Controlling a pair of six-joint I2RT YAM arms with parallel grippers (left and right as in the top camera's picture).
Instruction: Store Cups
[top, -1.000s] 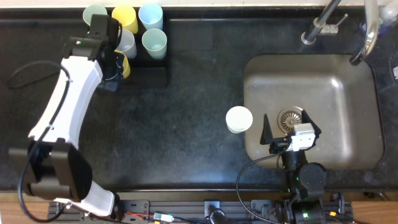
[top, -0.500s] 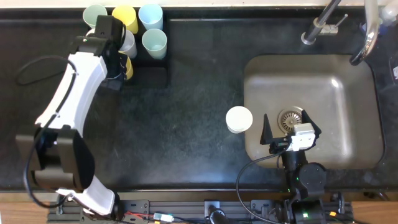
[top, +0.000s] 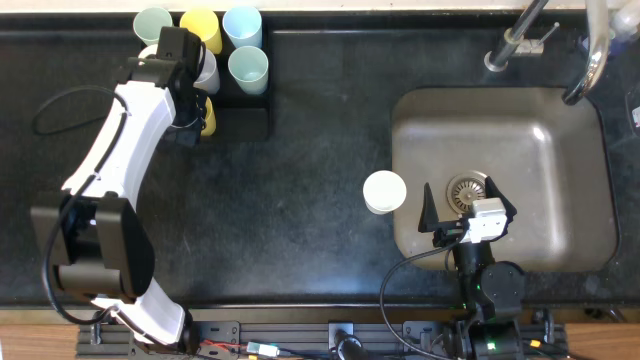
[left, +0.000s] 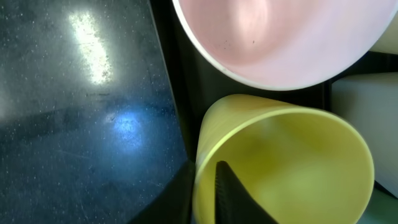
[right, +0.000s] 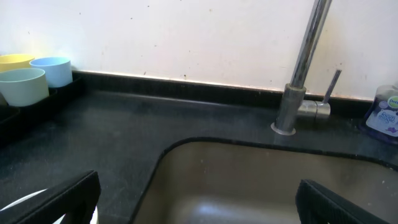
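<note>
A black cup rack (top: 245, 122) stands at the counter's back left with green (top: 152, 20), yellow (top: 203, 24), light blue (top: 243, 24), teal (top: 248, 67) and pale pink (top: 205, 66) cups in it. My left gripper (top: 193, 106) is over the rack's front left slot, starting to open at the rim of a second yellow cup (left: 292, 168). One finger (left: 229, 194) is inside that cup, and the pink cup (left: 280, 37) is right beside it. A white cup (top: 384, 191) stands on the counter by the sink's left edge. My right gripper (top: 465, 200) rests open over the sink.
The steel sink (top: 540, 130) takes up the right side, with its drain (top: 467, 188) under the right gripper and a faucet (top: 515, 35) behind. A soap bottle (right: 385, 118) stands at the far right. Dark counter (top: 300, 200) lies between rack and sink.
The left arm has moved down a little, and its gripper has started to open at the yellow cup's rim. The right arm and white cup have not moved.
</note>
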